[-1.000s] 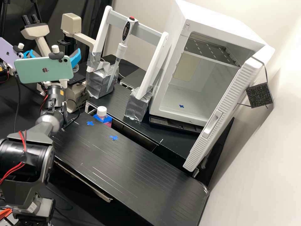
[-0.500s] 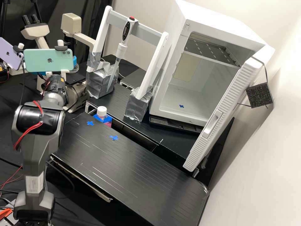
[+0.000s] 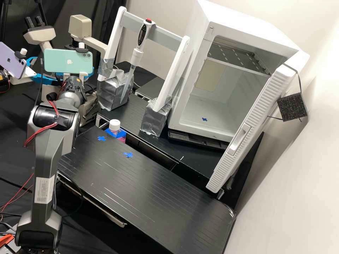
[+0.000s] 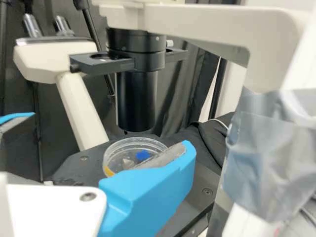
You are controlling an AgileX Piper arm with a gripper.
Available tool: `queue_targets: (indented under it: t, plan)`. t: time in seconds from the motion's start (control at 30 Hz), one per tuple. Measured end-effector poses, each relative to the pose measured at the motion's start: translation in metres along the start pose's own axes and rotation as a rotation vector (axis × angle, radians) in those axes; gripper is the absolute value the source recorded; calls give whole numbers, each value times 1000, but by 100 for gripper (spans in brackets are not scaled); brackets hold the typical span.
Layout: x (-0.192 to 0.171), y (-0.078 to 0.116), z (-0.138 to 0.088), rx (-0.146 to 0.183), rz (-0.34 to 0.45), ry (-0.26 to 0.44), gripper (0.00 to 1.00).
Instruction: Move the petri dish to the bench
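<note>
In the high view the gripper is at the microscope on the left, largely behind the green phone on its wrist. The wrist view shows the gripper open, its two blue fingers wide apart. A clear round petri dish lies flat on the dark microscope stage, below the black lens tube. One finger partly covers the near side of the dish; whether they touch, I cannot tell. A blue patch shows through the dish. The black bench has two blue tape crosses near its back left.
A capped bottle of pink liquid stands at the bench's back edge. Behind are a pipette on a white frame with foil-wrapped feet and a white incubator with its door open. The microscope's pale arm passes over the stage.
The arm has swung right and its phone has shifted right and slightly up, now more level. The blue finger that showed beside the phone is now only partly behind it. The bench items have not moved.
</note>
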Motion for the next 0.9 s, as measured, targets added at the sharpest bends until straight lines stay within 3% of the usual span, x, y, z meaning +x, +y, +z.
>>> queue_targets:
  t: [0.43,0.67,0.77,0.9]
  plan:
    - [38,4,4,-29,4,-49,100]
    - [55,-2,3,-88,-22,-65,100]
    - [61,-3,4,-131,-29,-66,100]
    - [67,-3,8,-133,-30,-92,100]
